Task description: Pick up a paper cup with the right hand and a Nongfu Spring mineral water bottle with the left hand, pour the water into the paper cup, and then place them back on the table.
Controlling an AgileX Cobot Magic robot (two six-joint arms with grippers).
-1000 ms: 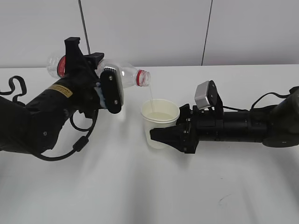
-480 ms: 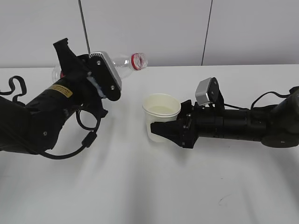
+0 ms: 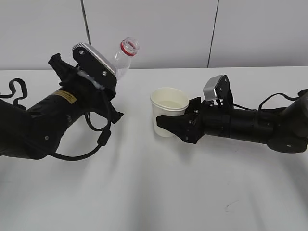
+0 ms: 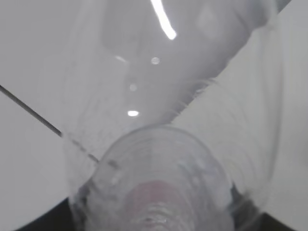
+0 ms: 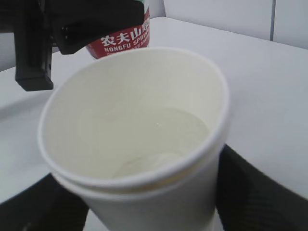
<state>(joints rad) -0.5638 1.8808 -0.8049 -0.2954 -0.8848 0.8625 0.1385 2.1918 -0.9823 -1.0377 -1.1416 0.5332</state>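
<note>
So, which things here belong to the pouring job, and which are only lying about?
Belong to the job:
- cup, held by the right gripper
- water in the cup
- bottle, held tilted by the left gripper
- table

Lying about:
- nothing loose; only the wall behind and the left arm's cables

On the tabletop (image 3: pixel 144 192), the left hand (image 3: pixel 91 72) sits to the left with the Nongfu Spring mineral water bottle (image 3: pixel 122 57) between its jaws, neck tilted up and rightward. The paper cup (image 3: pixel 169 118) stands right of it, apart, in the right hand (image 3: pixel 175 126); whether the cup's base touches the tabletop is unclear. The water (image 5: pixel 163 139) lies in the cup.
</note>
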